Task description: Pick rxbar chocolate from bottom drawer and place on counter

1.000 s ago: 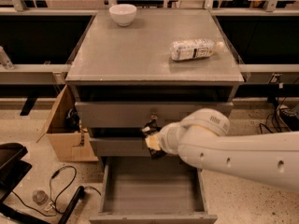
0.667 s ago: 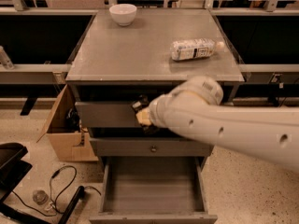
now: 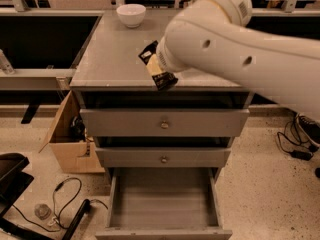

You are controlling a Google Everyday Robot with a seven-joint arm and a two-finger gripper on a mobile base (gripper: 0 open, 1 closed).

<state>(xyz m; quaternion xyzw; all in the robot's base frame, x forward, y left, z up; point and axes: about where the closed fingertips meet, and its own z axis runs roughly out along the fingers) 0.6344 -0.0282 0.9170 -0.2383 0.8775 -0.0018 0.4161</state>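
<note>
The rxbar chocolate, a small black-wrapped bar clamped in the claw, had risen to the grey table's front edge, upper centre; placing remained.

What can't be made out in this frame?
- The gripper, over the counter front edge: mostly hidden behind the arm.
- The rxbar chocolate: lettering blurred; contact with the counter unclear.
- Right half of the counter: covered by the arm.
- The bottom drawer: front cut off by the lower edge.
</note>
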